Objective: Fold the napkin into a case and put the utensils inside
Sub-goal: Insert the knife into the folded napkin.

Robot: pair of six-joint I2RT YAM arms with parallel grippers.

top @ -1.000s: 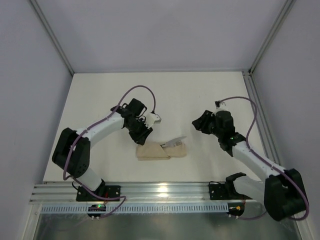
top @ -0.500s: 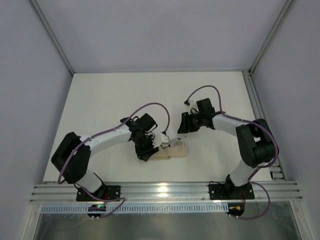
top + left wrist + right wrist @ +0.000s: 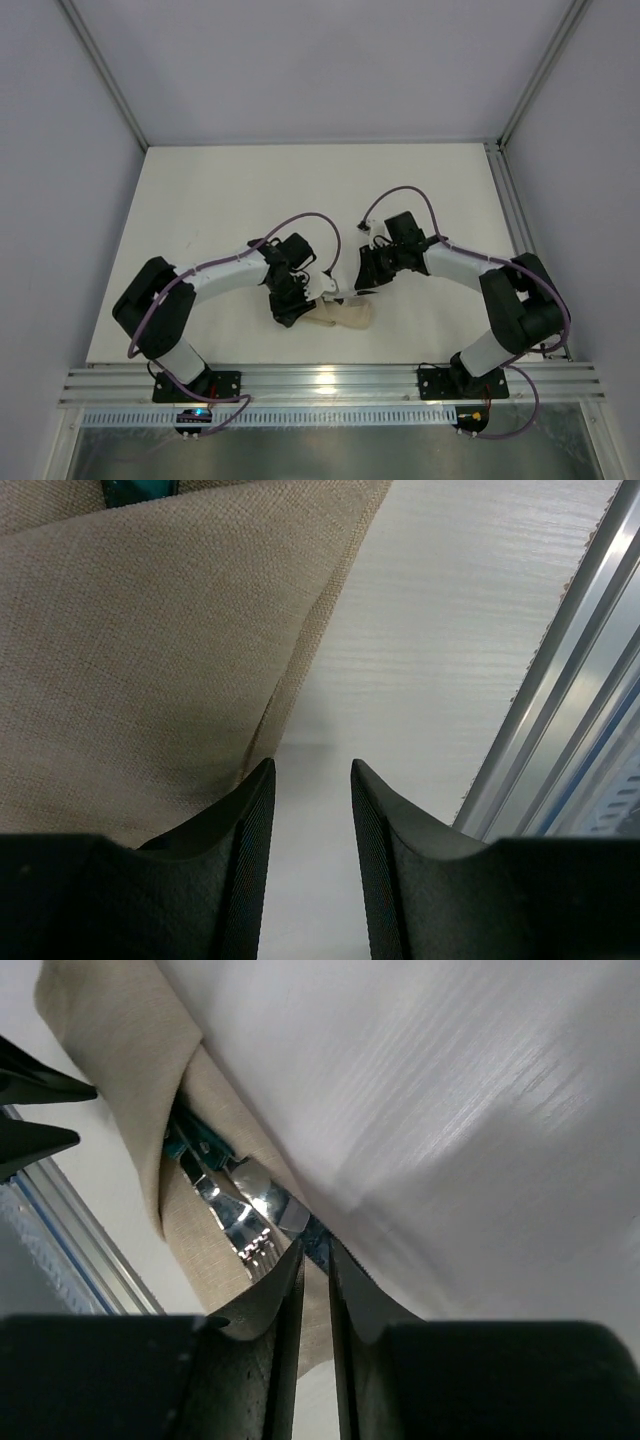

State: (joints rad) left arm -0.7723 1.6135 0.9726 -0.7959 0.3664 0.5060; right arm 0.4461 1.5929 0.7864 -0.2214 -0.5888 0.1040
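The napkin, folded into a long beige case (image 3: 350, 318), lies near the table's front edge. It also shows in the left wrist view (image 3: 150, 660) and the right wrist view (image 3: 110, 1030). The knife (image 3: 285, 1212) and fork (image 3: 240, 1225) lie in its fold with their silver ends sticking out. A teal handle (image 3: 140, 488) peeks out of the cloth. My right gripper (image 3: 358, 285) (image 3: 315, 1245) is closed to a narrow slit on the knife's blade tip. My left gripper (image 3: 292, 312) (image 3: 310, 770) is open at the case's left end, its left finger at the cloth's edge.
An aluminium rail (image 3: 320, 380) runs along the near edge, close behind the left gripper (image 3: 580, 680). Grey walls and frame posts (image 3: 100, 75) bound the white table (image 3: 200, 190). Purple cables loop over both arms.
Both grippers have come in to the case. The right one swung left and down onto the utensils' metal ends. The left one dropped to the case's left end.
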